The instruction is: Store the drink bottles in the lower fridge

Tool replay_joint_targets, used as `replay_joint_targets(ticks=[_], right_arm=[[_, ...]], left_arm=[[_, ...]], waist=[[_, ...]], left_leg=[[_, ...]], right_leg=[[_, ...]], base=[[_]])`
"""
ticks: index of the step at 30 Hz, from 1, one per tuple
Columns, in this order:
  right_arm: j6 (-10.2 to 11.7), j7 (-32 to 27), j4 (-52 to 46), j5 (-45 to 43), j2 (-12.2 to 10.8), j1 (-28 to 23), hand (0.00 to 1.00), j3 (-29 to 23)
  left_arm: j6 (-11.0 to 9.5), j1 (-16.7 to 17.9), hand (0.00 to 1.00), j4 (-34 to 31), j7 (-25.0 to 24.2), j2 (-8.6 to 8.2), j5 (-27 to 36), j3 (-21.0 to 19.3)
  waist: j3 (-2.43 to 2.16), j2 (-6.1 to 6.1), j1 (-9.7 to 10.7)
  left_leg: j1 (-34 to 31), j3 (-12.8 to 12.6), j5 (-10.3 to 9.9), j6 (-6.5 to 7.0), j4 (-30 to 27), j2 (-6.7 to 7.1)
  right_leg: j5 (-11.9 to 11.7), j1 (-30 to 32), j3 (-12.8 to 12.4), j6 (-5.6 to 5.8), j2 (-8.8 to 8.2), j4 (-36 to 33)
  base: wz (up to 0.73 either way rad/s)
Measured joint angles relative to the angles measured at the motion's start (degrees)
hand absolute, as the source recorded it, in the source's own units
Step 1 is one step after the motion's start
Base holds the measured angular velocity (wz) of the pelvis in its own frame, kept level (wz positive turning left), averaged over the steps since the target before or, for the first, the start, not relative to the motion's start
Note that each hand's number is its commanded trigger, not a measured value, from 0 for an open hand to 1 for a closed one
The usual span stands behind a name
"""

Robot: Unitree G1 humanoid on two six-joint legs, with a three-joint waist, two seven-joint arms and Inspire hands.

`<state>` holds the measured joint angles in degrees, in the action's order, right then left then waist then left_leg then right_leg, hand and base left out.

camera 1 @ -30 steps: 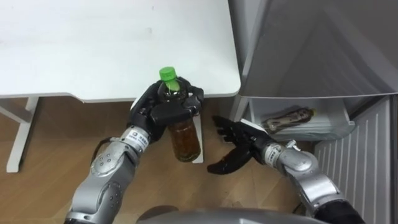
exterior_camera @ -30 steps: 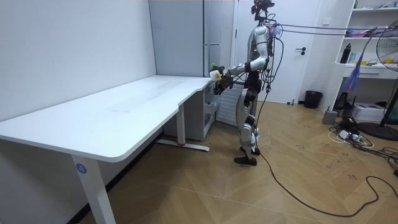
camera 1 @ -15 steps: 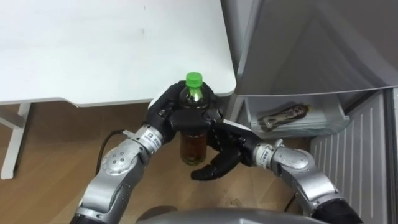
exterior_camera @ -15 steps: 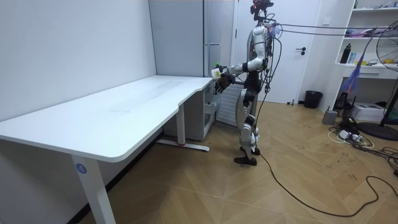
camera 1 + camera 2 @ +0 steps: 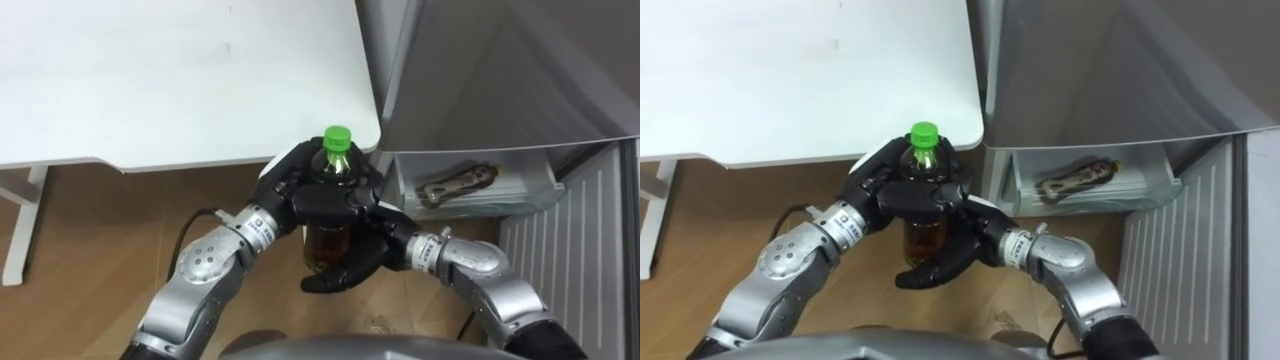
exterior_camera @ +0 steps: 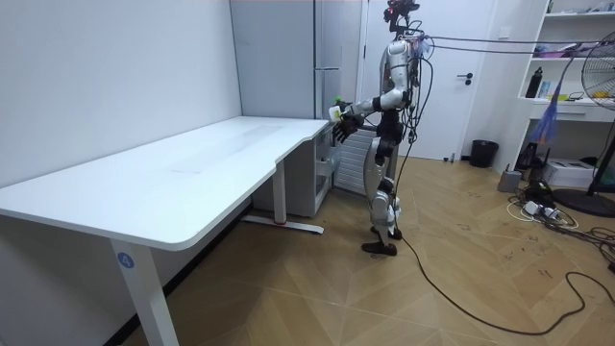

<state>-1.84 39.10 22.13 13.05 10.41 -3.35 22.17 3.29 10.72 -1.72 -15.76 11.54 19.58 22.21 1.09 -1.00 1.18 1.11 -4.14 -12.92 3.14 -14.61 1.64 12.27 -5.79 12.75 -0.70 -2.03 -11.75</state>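
Gripping the bottle (image 5: 325, 250) below its green cap (image 5: 337, 136), my left hand (image 5: 298, 192) holds it upright near the counter (image 5: 150, 80) corner. My right hand (image 5: 378, 243) is spread open beside its lower half.

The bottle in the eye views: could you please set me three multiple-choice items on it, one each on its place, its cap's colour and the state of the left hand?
1. Where is the bottle?
A. held up over the floor, by the table's corner
B. standing on the table
C. lying on the floor

2. What colour is its cap?
A. red
B. green
C. white

3. How is the left hand?
A. flat on the table
B. shut, holding nothing
C. curled round the bottle

Key: 1 A, wood floor shows beneath it; 2 B, the cap is bright green; 3 C, its fingers wrap the bottle's upper part.
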Motion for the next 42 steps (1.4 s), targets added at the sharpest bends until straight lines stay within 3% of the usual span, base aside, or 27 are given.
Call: replay_joint_targets(ticks=[10,11,12,13,14,26,30,36,37,38,39,42], right_arm=[[-0.04,-0.16,0.15,0.95,0.79,0.04,0.0,1.07],[-0.05,-0.16,0.15,0.96,0.79,0.04,0.09,1.07],[-0.05,-0.16,0.16,0.96,0.79,0.04,0.59,1.07],[-0.05,-0.16,0.16,0.96,0.79,0.04,0.88,1.07],[-0.05,-0.16,0.17,0.96,0.79,0.04,1.0,1.07],[-0.06,-0.17,0.19,0.9,0.84,0.04,1.0,1.18],[1.16,-0.15,0.19,0.58,1.08,0.04,1.0,1.36],[1.04,0.07,0.23,0.63,1.25,0.04,1.0,1.33],[1.05,0.09,0.23,0.7,1.25,0.04,1.0,1.32],[1.05,0.11,0.26,0.9,1.25,0.04,1.0,1.33],[1.05,0.18,0.38,1.0,1.24,0.04,1.0,1.33],[0.98,0.74,1.07,1.77,1.27,0.04,1.0,1.32]], left_arm=[[0.0,0.0,1.0,0.0,0.0,0.45,0.04,1.0],[0.0,0.0,1.0,0.0,0.0,0.47,0.04,1.01],[0.0,-0.01,1.0,0.0,0.0,0.47,0.04,1.02],[0.0,-0.01,1.0,0.0,0.0,0.47,0.04,1.04],[0.0,-0.01,1.0,0.0,0.0,0.47,0.04,1.04],[0.0,-0.01,1.0,0.0,0.0,0.47,0.26,1.11],[0.03,0.01,1.0,0.01,0.02,0.48,3.26,1.05],[0.02,0.02,1.0,0.01,0.0,0.57,4.72,1.1],[0.02,0.02,0.95,0.01,0.0,0.57,5.1,1.1],[0.02,0.0,0.62,0.0,-0.02,0.57,5.21,1.05],[0.0,0.0,0.02,0.0,-0.1,0.56,5.24,1.05],[0.0,0.0,0.0,0.0,-0.81,0.61,5.62,1.02]], waist=[[0.2,0.45,0.08],[0.19,0.46,0.08],[0.19,0.46,0.08],[0.19,0.46,0.08],[0.19,0.46,0.08],[0.18,0.47,0.08],[0.16,0.48,0.08],[0.08,0.57,0.09],[0.08,0.57,0.08],[0.08,0.56,0.05],[0.08,0.56,0.05],[0.08,0.55,0.06]], left_leg=[[-0.5,-0.34,0.0,0.0,0.13,-0.05],[-0.51,-0.34,0.0,0.0,0.13,-0.05],[-0.51,-0.34,0.0,0.0,0.12,-0.05],[-0.51,-0.34,0.0,0.0,0.11,-0.05],[-0.51,-0.34,0.0,0.0,0.1,-0.05],[-0.52,-0.38,0.0,0.0,0.06,-0.04],[-0.52,-0.38,0.0,0.0,0.06,-0.05],[-0.52,-0.39,0.0,0.0,-0.01,-0.04],[-0.52,-0.39,0.0,0.0,-0.01,-0.04],[-0.52,-0.37,0.0,0.0,0.0,-0.04],[-0.52,-0.37,0.0,0.0,0.01,-0.04],[-0.51,-0.38,0.0,0.0,0.03,-0.04]], right_leg=[[0.0,0.2,0.0,0.0,0.03,0.06],[0.0,0.2,0.0,0.0,0.03,0.06],[0.0,0.2,0.0,0.0,0.03,0.06],[0.0,0.2,0.0,0.0,0.03,0.05],[0.0,0.2,0.0,0.0,0.03,0.05],[0.0,0.21,0.01,0.0,0.02,0.06],[0.0,0.21,0.01,0.0,0.03,0.05],[0.0,0.21,-0.01,0.0,0.01,0.05],[0.0,0.21,0.0,0.0,0.01,0.05],[0.0,0.21,-0.05,0.0,0.02,0.04],[0.0,0.21,-0.06,0.0,0.02,0.05],[0.0,0.21,-0.02,0.0,0.01,0.04]], base=[[0.0],[0.0],[0.0],[0.0],[0.0],[0.0],[0.0],[0.0],[0.0],[0.0],[0.0],[0.0]])
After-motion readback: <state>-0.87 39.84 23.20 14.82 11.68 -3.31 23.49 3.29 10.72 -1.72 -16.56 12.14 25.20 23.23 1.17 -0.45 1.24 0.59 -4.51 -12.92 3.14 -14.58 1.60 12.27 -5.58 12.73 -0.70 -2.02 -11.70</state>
